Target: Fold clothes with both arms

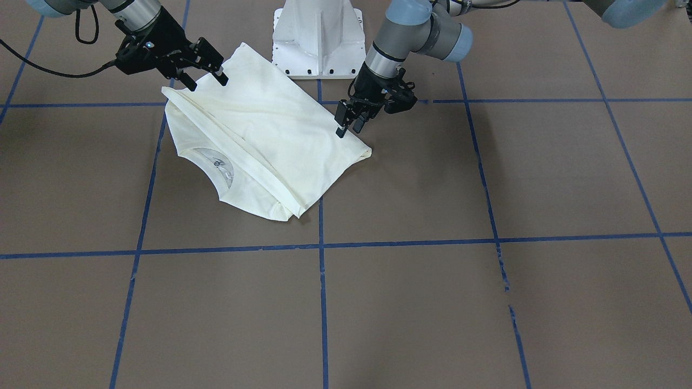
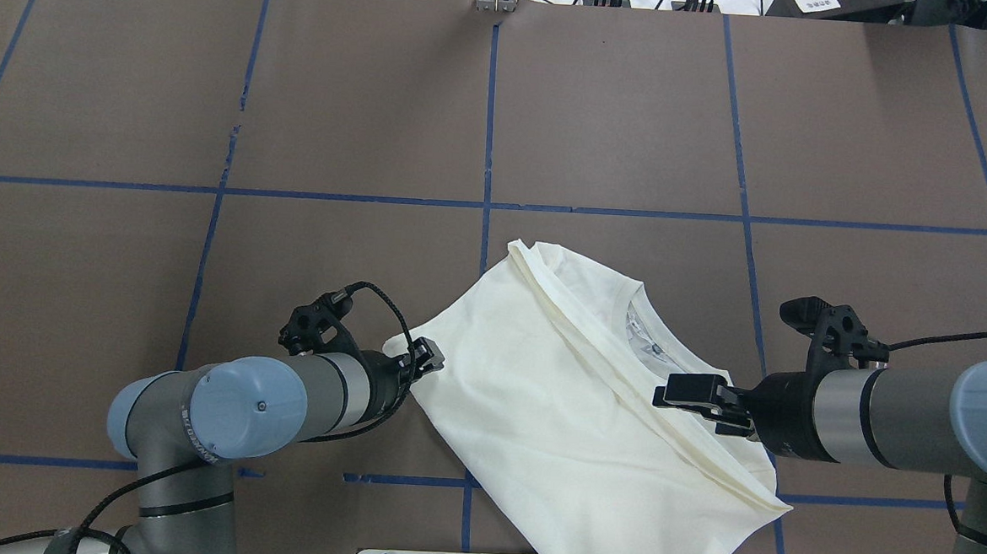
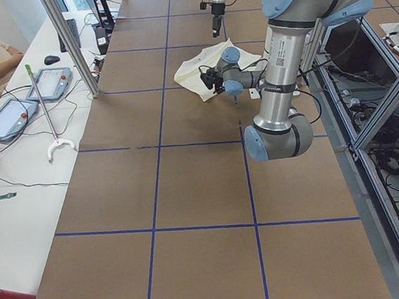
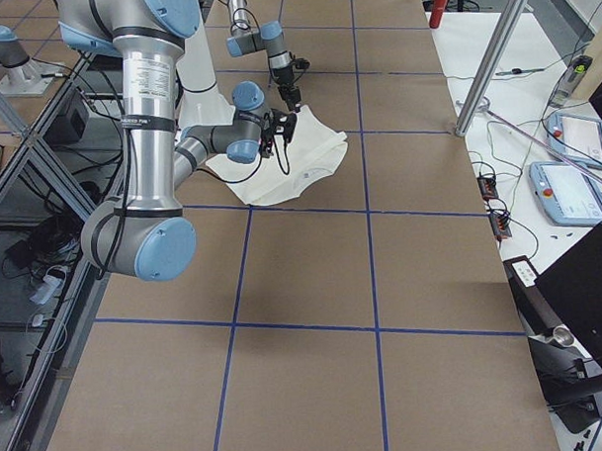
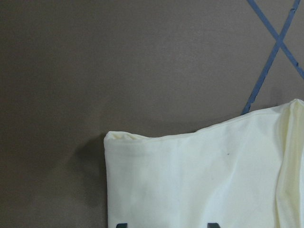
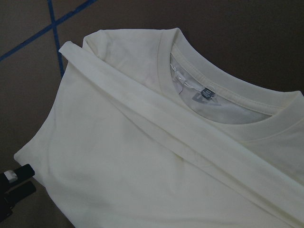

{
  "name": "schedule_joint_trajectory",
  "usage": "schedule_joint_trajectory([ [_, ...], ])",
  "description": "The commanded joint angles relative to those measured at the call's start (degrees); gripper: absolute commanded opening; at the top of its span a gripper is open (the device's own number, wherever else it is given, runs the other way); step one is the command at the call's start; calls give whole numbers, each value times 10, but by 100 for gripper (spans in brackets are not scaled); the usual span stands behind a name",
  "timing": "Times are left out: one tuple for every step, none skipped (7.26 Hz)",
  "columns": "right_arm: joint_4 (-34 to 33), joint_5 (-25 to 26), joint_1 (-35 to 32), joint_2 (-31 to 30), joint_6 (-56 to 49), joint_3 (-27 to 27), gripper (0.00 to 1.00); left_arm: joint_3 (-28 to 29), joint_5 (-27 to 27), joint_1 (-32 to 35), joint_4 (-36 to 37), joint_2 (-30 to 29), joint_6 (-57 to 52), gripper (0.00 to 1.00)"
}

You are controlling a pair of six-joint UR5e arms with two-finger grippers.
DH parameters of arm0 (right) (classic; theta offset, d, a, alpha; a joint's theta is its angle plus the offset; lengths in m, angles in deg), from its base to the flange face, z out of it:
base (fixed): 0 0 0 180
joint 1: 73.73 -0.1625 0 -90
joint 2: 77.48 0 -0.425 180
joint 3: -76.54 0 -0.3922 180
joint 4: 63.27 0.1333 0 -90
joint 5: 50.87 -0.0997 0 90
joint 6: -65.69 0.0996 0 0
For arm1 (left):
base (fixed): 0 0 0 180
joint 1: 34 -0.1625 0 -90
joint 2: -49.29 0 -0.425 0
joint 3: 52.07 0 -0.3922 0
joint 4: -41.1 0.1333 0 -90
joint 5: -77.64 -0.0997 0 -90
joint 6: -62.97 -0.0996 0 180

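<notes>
Shirt (image 2: 538,397): cream-white and folded, it lies flat on the brown table (image 2: 341,117) by the edge nearest my white base (image 1: 319,38). It sits at a slant to the blue tape lines (image 2: 490,142), across the centre line, with most of it on my right half.
Collar (image 6: 228,90): it faces up on the side of the shirt towards the table's far edge and my right. A small label shows inside it, and a faint grey print shows through the cloth there.
Bottom hem: folded into a long, narrow strip, it runs slantwise across the body from the shirt's far corner to its near right corner.
Left gripper (image 1: 348,131): my fingers are apart and hold nothing. They point down over the shirt's left corner, with cloth under both tips. I cannot tell whether they touch it.
Right gripper (image 1: 207,84): my fingers are spread and empty here too. They reach in from my right, over the shirt's right edge, near the hem strip.
Arms: both come in low from the near edge, one on each side of the shirt.
</notes>
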Motion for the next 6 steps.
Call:
schedule_joint_trajectory([
  [-1,4,-4,3,0,7,100,21,-2,4,6,-1,-5,64],
  [-2,4,-11,2,0,7,100,24,-2,10,6,-2,-5,63],
  [-3,4,-13,2,0,7,100,24,-2,18,6,-2,-5,53],
  [-3,4,-13,2,0,7,100,24,-3,27,6,-3,-5,20],
  [-3,4,-13,3,0,7,100,28,-24,28,6,-2,-7,0],
  [-3,5,-13,5,0,9,100,31,-27,31,7,-3,-35,0],
])
